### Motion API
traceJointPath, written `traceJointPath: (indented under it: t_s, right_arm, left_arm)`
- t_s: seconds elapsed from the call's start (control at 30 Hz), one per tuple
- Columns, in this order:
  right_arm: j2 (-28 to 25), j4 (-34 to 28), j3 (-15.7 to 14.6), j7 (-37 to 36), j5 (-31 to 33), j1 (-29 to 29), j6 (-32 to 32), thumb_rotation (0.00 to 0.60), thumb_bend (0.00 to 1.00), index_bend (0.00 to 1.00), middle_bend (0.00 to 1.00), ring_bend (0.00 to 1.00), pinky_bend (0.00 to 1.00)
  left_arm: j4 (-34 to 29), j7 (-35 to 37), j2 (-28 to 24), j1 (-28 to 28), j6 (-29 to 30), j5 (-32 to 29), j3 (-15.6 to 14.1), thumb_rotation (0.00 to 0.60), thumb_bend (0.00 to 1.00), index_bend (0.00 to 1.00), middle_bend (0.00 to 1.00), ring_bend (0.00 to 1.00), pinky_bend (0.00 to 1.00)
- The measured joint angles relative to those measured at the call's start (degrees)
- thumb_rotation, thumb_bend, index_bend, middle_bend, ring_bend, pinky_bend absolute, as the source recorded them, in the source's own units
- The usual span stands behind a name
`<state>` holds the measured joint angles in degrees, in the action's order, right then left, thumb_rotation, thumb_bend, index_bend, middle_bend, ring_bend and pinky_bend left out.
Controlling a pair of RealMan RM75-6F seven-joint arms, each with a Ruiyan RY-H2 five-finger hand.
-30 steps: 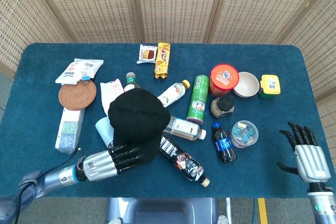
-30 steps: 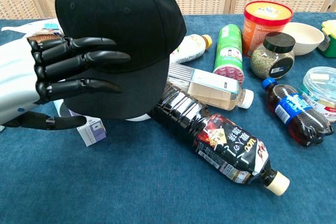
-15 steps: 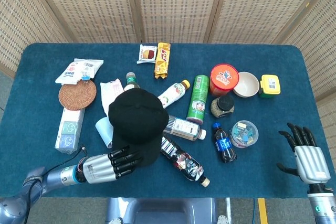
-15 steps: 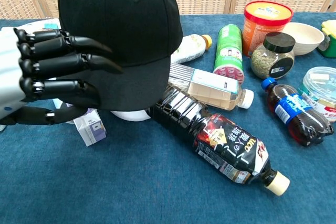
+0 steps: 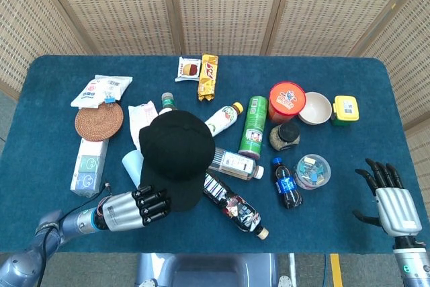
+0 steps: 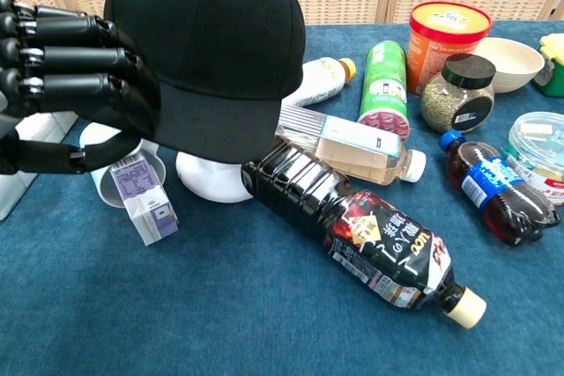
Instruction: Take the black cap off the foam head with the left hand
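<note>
One black cap (image 6: 211,41), one foam head (image 6: 211,178), left hand (image 6: 66,77) gripping

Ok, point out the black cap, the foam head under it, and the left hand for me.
black cap (image 6: 211,33), chest view, on the crown's front panel.
foam head (image 6: 210,180), chest view, on the white base showing below the brim.
left hand (image 5: 134,208), head view, on the back of the hand near the knuckles.

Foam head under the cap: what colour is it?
White. The foam head shows best in the chest view, below the brim of the black cap.
</note>
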<state>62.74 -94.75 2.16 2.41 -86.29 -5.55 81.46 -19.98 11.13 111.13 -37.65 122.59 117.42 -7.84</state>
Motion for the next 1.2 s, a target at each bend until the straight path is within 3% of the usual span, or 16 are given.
traceJointPath:
  t_s: [0.13, 0.43, 0.53, 0.7, 0.97, 1.2]
  right_arm:
    - [-0.06, -0.06, -0.09, -0.22, -0.14, -0.04, -0.09, 0.6, 0.02, 0.2, 0.05, 0.05, 0.0]
    - [-0.37, -0.26, -0.14, -0.72, -0.43, 0.09, 0.29, 0.6, 0.02, 0.2, 0.05, 0.05, 0.0]
    - [-0.46, -0.32, -0.16, -0.92, -0.47, 0.13, 0.34, 0.6, 0.02, 0.2, 0.05, 0.05, 0.0]
    - [-0.57, -0.39, -0.25, -1.21, -0.59, 0.1, 0.24, 0.6, 0.02, 0.2, 0.05, 0.05, 0.0]
    - [-0.54, -0.48, -0.36, -1.08, -0.61, 0.09, 0.12, 0.6, 0.02, 0.2, 0.05, 0.05, 0.0]
    - [-0.51, -0.61, -0.44, -0.94, -0.7, 0.09, 0.11, 0.6, 0.02, 0.2, 0.05, 0.05, 0.0]
  left_arm:
    - [-0.8, 0.25, -0.35, -0.66, -0.02, -0.64, 0.03, 0.6, 0.36, 0.76, 0.56, 0.48, 0.69]
    - [-3.82, -1.07, -1.33, -2.39, 0.66, -1.71, 0.46, 0.6, 0.35, 0.8, 0.63, 0.56, 0.76]
    - [-5.21, -1.74, -2.14, -2.74, 0.29, -2.11, 0.49, 0.6, 0.43, 0.81, 0.64, 0.57, 0.76]
    - [-6.34, -2.67, -3.1, -2.95, -0.65, -2.61, 0.34, 0.6, 0.67, 0.82, 0.67, 0.59, 0.76]
    - [-8.87, -4.1, -4.08, -3.37, -1.12, -3.13, 0.65, 0.6, 0.69, 0.83, 0.76, 0.65, 0.78]
    - [-13.24, -6.83, -5.61, -4.82, -1.45, -2.81, 1.38, 0.6, 0.69, 0.83, 0.77, 0.67, 0.79]
